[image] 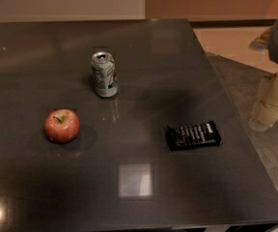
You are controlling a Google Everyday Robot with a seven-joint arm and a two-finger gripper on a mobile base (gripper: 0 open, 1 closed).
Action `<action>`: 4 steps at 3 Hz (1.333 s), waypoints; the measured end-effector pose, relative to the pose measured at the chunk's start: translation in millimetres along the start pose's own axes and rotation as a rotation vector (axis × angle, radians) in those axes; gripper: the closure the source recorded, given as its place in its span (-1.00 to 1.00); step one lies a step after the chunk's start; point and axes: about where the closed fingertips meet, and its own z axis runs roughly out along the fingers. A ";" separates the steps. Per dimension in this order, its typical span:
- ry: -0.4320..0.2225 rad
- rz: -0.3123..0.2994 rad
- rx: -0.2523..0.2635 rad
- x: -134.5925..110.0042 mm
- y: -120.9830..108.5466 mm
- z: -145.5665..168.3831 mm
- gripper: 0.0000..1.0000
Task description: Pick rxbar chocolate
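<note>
The rxbar chocolate (193, 135) is a flat bar in a glossy black wrapper with white text. It lies flat on the dark table (144, 71), right of centre, its long side running left to right. My gripper (270, 103) hangs at the right edge of the view, past the table's right edge. It is to the right of the bar and a little farther back, well apart from it and holding nothing that I can see.
A silver soda can (104, 74) stands upright at the middle back of the table. A red apple (62, 125) sits at the left. The table's right edge runs diagonally close to the bar, with floor (255, 71) beyond it.
</note>
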 end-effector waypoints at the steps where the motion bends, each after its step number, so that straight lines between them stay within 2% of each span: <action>1: -0.001 -0.001 0.002 -0.3 -0.4 -0.2 -1.00; 2: -0.021 -0.034 -0.007 -2.2 -3.3 6.5 -1.00; 4: -0.141 -0.094 -0.104 -10.9 3.5 41.7 -1.00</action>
